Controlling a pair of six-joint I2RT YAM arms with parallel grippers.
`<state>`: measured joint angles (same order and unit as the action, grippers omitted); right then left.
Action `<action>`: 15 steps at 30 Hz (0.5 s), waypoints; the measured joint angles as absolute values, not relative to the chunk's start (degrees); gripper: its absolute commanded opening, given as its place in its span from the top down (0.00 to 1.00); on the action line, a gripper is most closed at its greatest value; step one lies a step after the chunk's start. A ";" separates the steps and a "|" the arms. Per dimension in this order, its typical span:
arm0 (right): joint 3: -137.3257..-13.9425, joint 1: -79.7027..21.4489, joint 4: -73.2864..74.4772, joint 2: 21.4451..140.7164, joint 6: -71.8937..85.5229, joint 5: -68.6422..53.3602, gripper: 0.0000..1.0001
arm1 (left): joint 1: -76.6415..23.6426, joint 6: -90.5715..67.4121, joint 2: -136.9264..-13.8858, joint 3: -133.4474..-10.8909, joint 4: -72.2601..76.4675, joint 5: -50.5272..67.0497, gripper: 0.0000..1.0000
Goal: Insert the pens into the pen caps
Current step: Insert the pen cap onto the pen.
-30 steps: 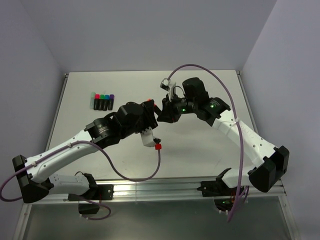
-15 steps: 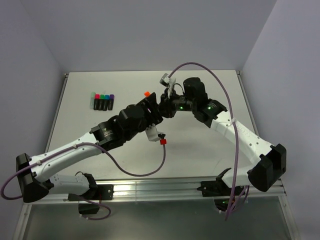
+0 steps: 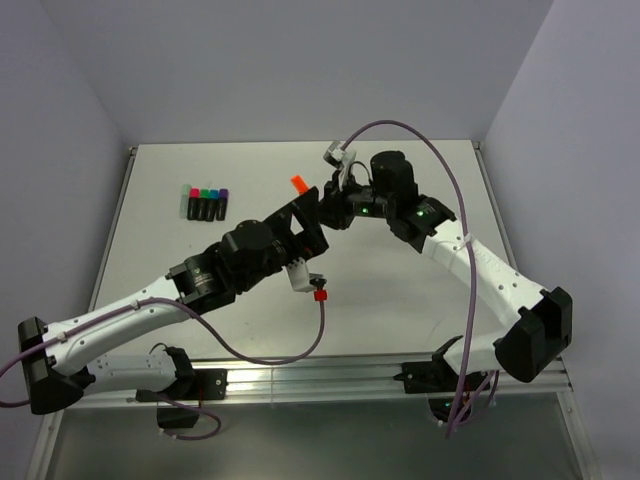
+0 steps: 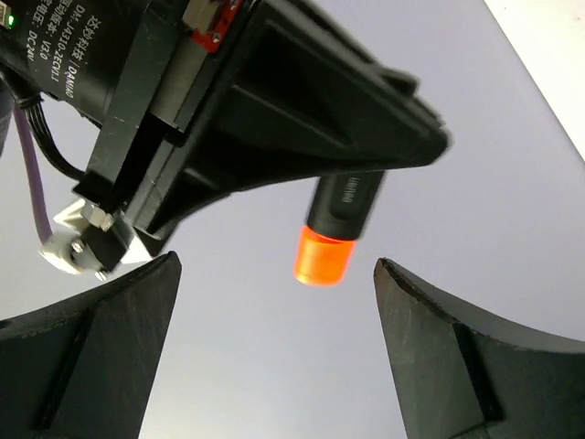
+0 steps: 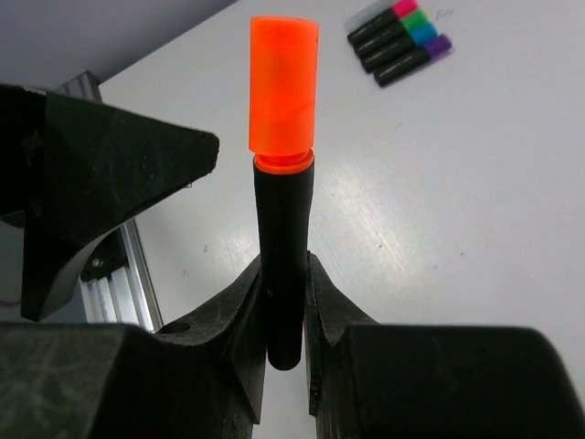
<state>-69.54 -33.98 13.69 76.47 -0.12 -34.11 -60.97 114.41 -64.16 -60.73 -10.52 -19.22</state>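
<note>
My right gripper is shut on the black barrel of a pen, held up above the table. An orange pen cap sits on that pen's tip, with a thin orange collar showing just below it. In the top view the orange cap points up and left between the two arms. My left gripper is open; its fingers stand on either side of the orange cap without touching it. Several other capped pens lie in a row at the table's back left.
The row of capped pens has pink, green, blue and purple caps. A red connector hangs on the left arm's purple cable. An aluminium rail runs along the table's near edge. Walls close in the back and sides.
My left gripper has opened and let go of the orange cap, which stays on the pen in my right gripper. The left arm has shifted a little; the right gripper stays shut.
</note>
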 measured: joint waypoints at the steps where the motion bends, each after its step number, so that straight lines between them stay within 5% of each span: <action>1: -70.41 -33.58 13.69 76.55 -0.12 -34.13 1.00 | -61.01 114.39 -63.83 -60.73 -10.66 -19.22 0.04; 15: -79.66 -27.46 13.15 77.23 1.32 -36.82 1.00 | -60.93 99.26 -63.48 -61.12 -21.32 -23.35 0.00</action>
<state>-79.66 -27.46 13.15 77.23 1.32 -36.82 -60.93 99.26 -63.48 -61.12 -21.32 -23.35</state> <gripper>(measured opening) 0.236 0.995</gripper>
